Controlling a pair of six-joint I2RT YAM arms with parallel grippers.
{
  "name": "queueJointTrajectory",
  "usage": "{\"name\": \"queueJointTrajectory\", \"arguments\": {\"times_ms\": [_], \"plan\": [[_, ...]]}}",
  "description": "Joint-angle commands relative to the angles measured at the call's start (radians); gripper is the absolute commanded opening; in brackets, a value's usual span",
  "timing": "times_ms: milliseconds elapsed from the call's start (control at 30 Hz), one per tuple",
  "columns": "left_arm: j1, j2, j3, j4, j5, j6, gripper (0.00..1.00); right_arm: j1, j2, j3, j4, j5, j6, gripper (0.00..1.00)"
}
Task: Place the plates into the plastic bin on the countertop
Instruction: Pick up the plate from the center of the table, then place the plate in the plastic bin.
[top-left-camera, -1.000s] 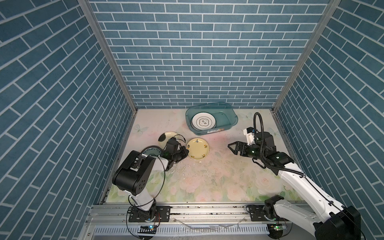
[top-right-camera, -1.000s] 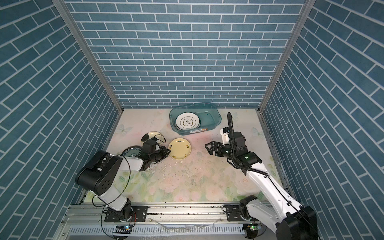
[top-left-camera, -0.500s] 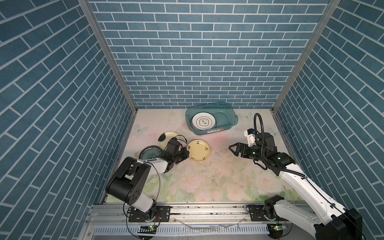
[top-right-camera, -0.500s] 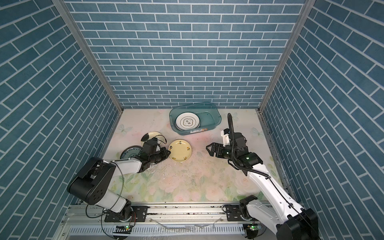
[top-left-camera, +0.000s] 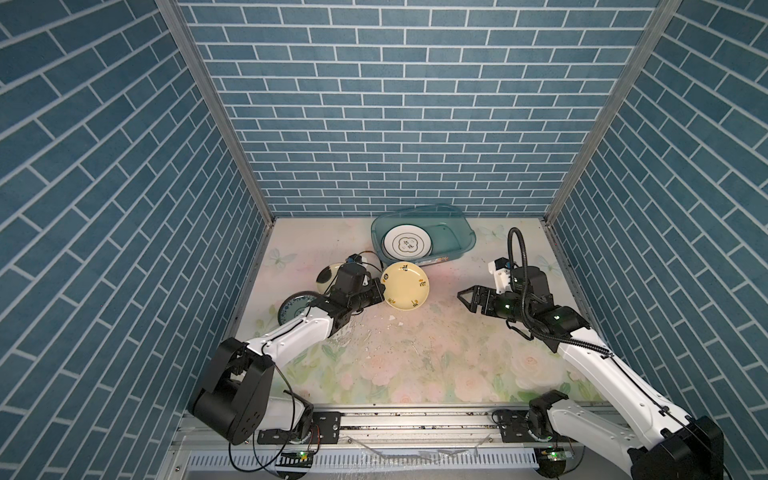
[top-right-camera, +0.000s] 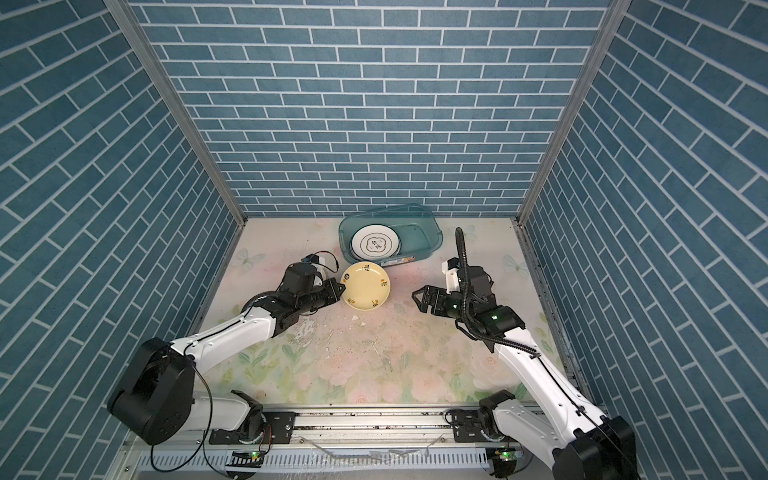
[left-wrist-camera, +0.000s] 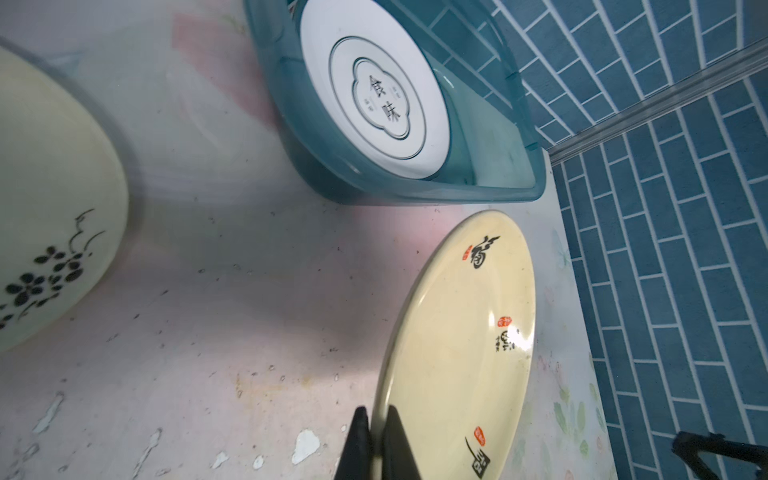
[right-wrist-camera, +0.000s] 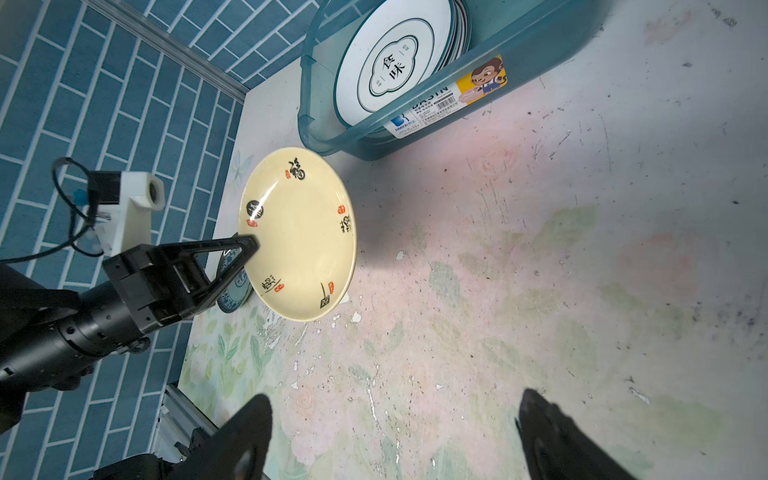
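- At the far left, the teal patterned plate lies on the countertop, partly under the left arm. It has not yet been moved.
- Just behind it, the cream plate with black blossoms also waits on the countertop. The arm half hides it in both top views, and it is partly out of frame in the left wrist view.
- The left gripper is clamped on the rim of the yellow plate, just in front of the bin. The plate is tilted and looks lifted, but we cannot tell whether its far edge touches the countertop.
- At the back, the plastic bin holds a stack topped by the white plate. More rims show beneath it in the right wrist view, but we cannot count them. We judge three plates remain outside.
- The right gripper has its jaws spread wide and empty, above the countertop and well apart from the yellow plate.
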Motion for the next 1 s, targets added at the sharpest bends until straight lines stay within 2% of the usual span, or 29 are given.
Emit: {"name": "queueJointTrajectory", "arguments": {"times_ms": [0,267,400,567,700,967], "plan": [[-0.023,0.032,0.084,-0.04,0.001,0.045,0.0,0.002,0.008,-0.018,0.074,-0.027,0.058,0.92],[-0.043,0.153,0.236,-0.032,0.036,0.047,0.0,0.002,0.039,-0.005,0.211,0.053,0.04,0.92],[-0.044,0.224,0.33,-0.05,0.045,0.061,0.0,0.003,0.08,0.011,0.3,0.036,0.04,0.92],[-0.036,0.323,0.476,-0.121,0.018,0.125,0.0,0.003,0.113,0.033,0.306,0.036,0.035,0.91],[-0.024,0.393,0.579,-0.172,-0.049,0.201,0.0,0.003,0.108,0.029,0.305,0.007,0.032,0.91],[0.056,0.483,0.723,-0.231,-0.089,0.215,0.0,0.003,0.05,-0.011,0.285,-0.008,0.043,0.91]]}}
